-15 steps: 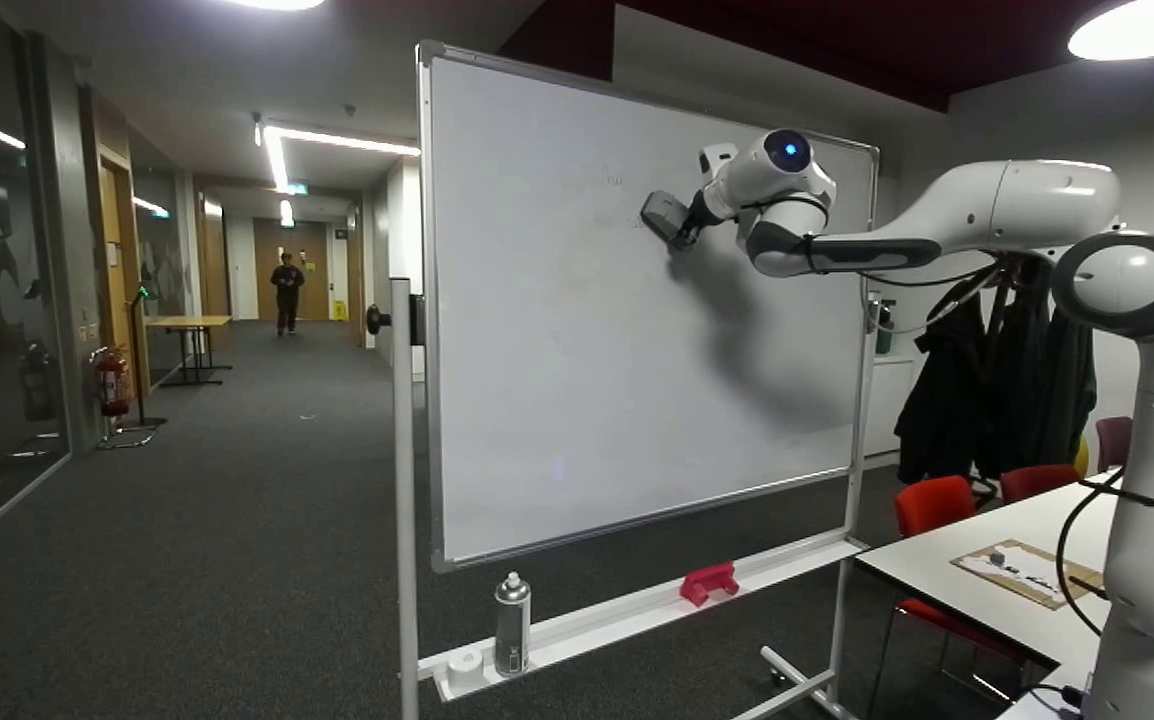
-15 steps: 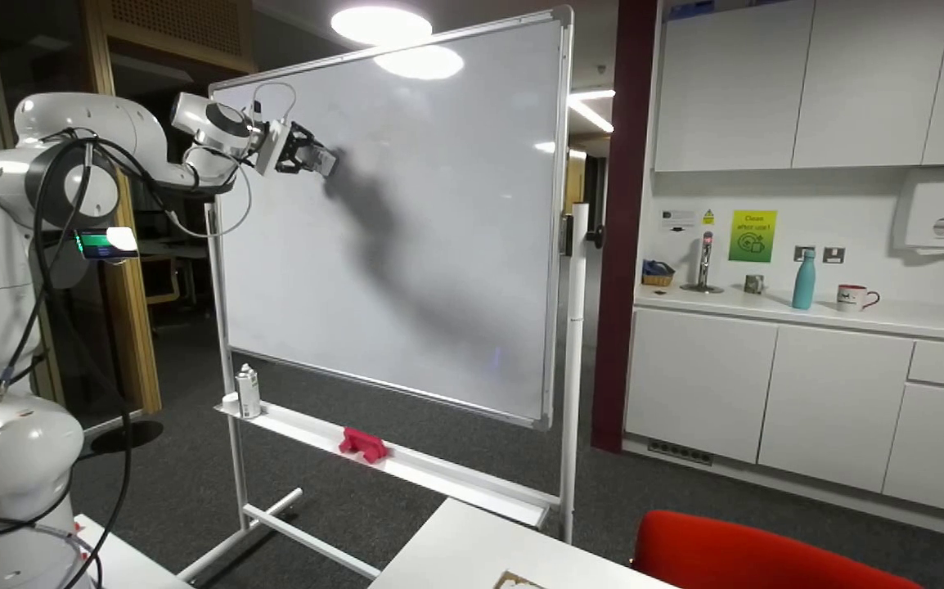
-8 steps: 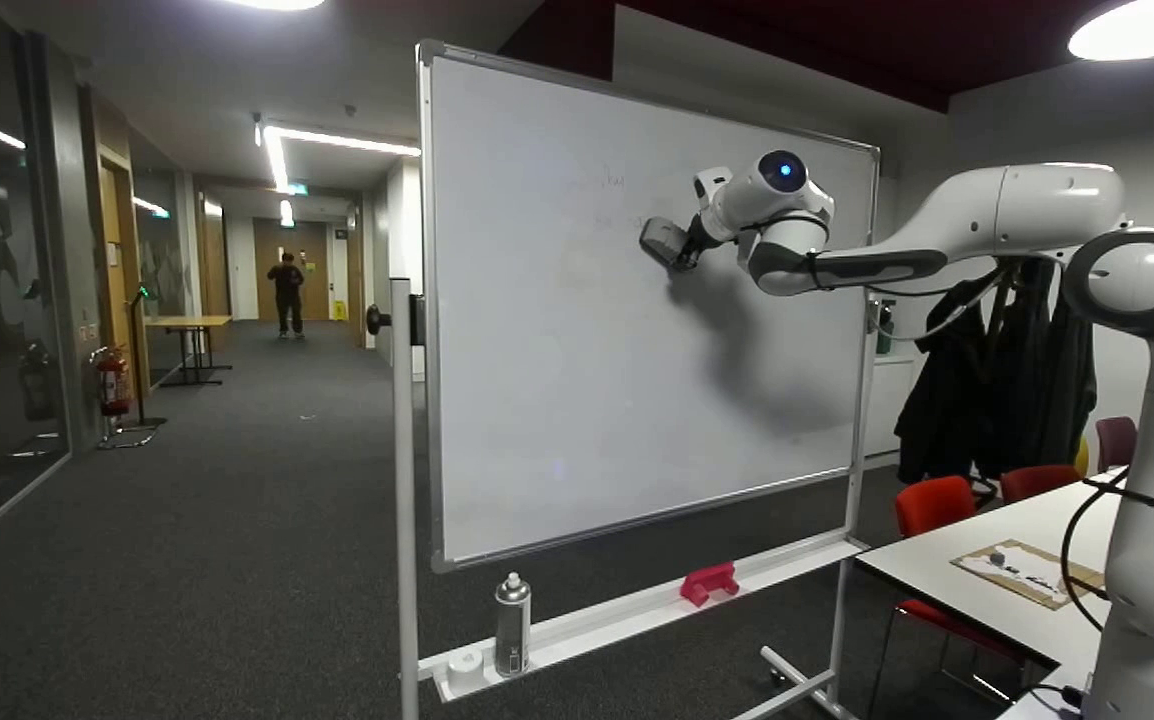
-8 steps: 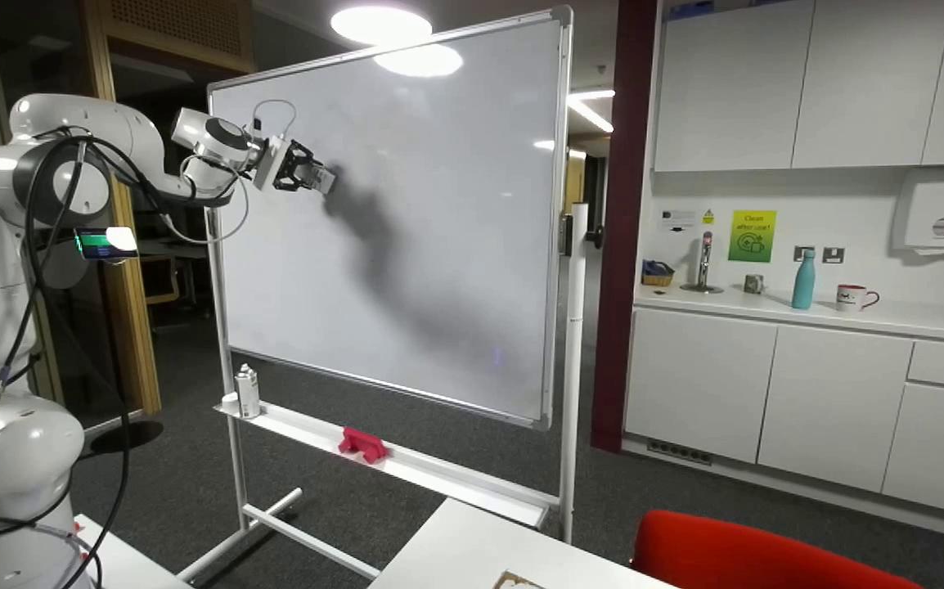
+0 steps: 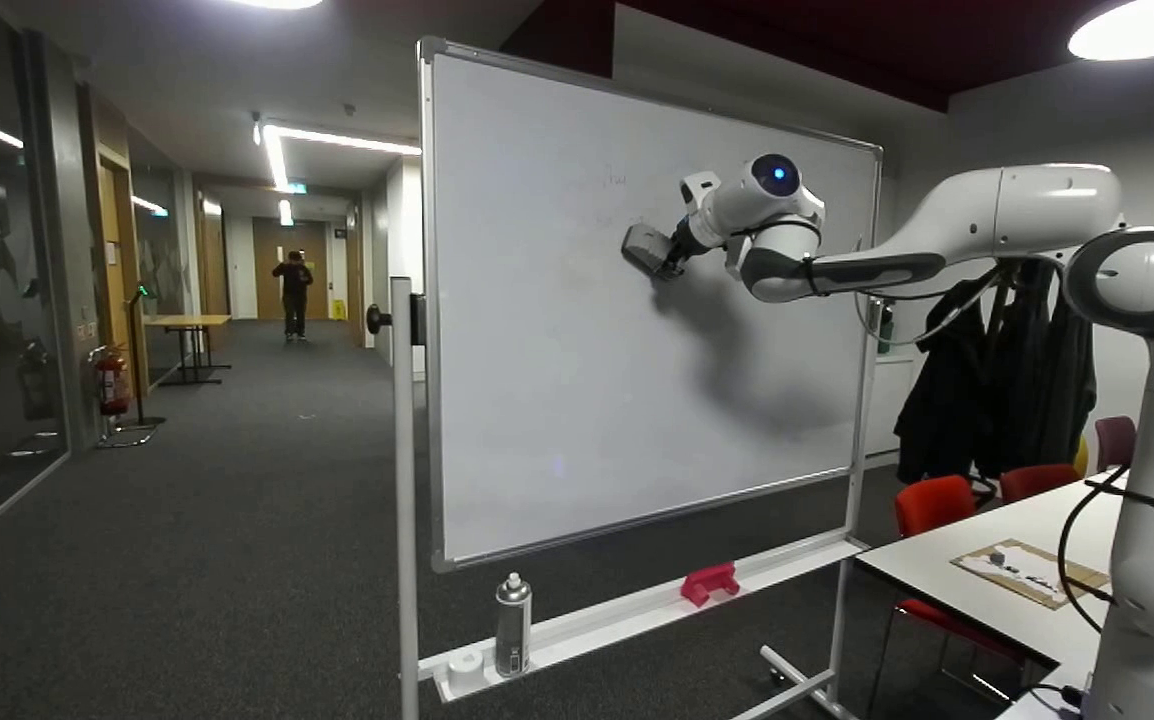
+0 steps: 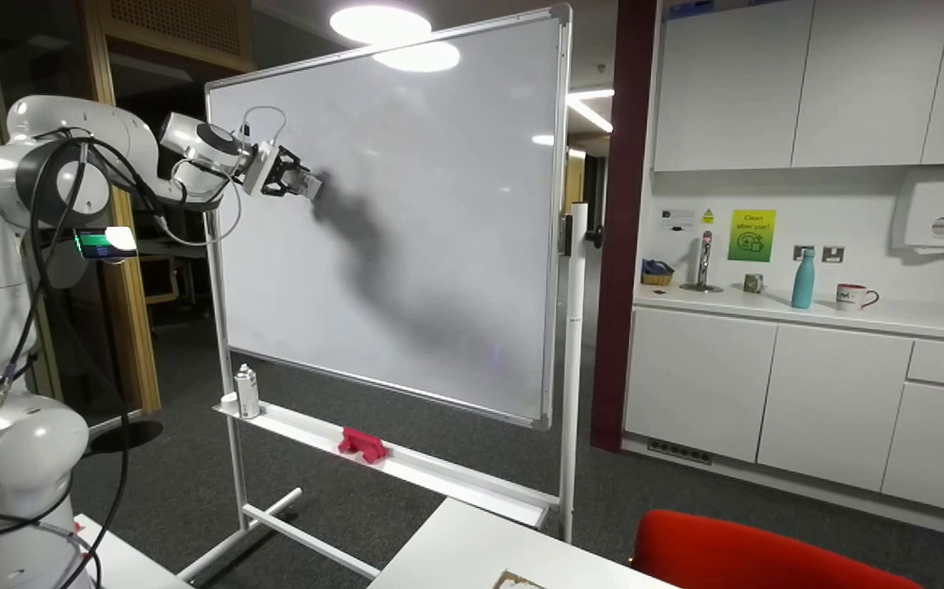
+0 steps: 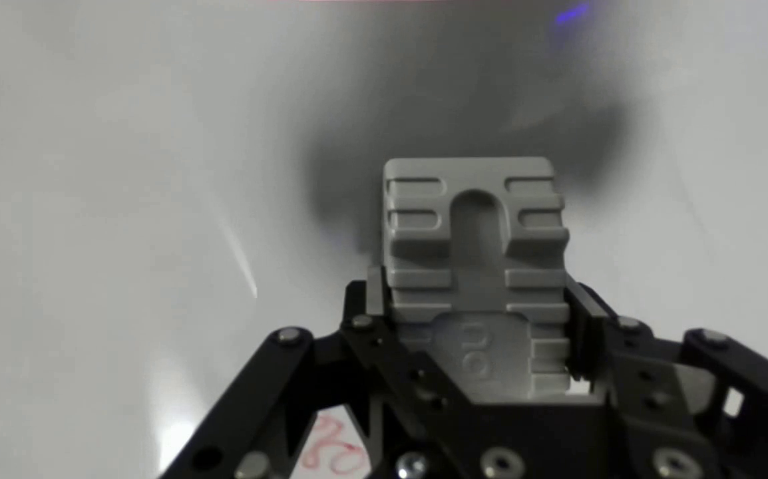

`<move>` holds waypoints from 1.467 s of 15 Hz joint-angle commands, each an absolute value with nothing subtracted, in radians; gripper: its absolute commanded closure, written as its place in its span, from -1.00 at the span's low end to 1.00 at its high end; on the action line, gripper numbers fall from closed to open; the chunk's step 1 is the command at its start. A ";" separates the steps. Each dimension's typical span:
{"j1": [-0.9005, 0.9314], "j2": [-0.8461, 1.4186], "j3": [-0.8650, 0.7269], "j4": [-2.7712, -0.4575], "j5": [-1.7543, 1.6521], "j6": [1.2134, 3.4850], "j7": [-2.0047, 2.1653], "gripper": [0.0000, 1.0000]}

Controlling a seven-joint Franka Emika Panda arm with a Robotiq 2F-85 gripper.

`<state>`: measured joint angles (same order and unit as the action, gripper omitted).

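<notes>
The grey eraser [image 7: 477, 279] is held in the gripper [image 7: 480, 299], clamped between two black fingers [image 7: 376, 293] that stand as far apart as the block is wide. It sits tilted in front of the upper part of the whiteboard [image 5: 557, 380]; whether its hidden underside touches the surface, I cannot tell.

It looks light and stiff, with a moulded plastic body that should take a firm squeeze without harm; the wiping face, out of sight, is probably softer. The ribs over its top and sides should keep it from slipping. The best hold is across its two long sides, near the middle. In the wrist view the grip is on the near part, so the far end juts free and would likely twist if pressed alone.

Faint writing [image 5: 614, 182] shows on the board just above and a little left of the eraser in an exterior view. On the tray [image 5: 617, 622] below, a spray can [image 5: 513, 630] stands upright at the left beside a small white round thing [image 5: 465, 667], and a red holder [image 5: 709, 584] lies further right. A table [image 5: 922, 548] is at the right; a person [image 5: 294, 290] stands far off on the left.
</notes>
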<state>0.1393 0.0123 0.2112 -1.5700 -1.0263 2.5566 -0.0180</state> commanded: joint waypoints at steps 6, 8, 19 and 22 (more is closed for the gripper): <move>0.178 0.015 0.219 -1.608 -1.005 2.613 -0.018 -0.21; 0.178 0.015 0.217 -1.608 -1.005 2.613 -0.018 -0.21; 0.187 0.058 0.218 -1.520 -1.149 2.627 0.035 0.29; 0.191 0.085 0.218 -1.461 -1.202 2.611 0.049 0.29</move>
<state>0.1855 0.0442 0.2188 -1.5472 -1.1330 2.6140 0.0254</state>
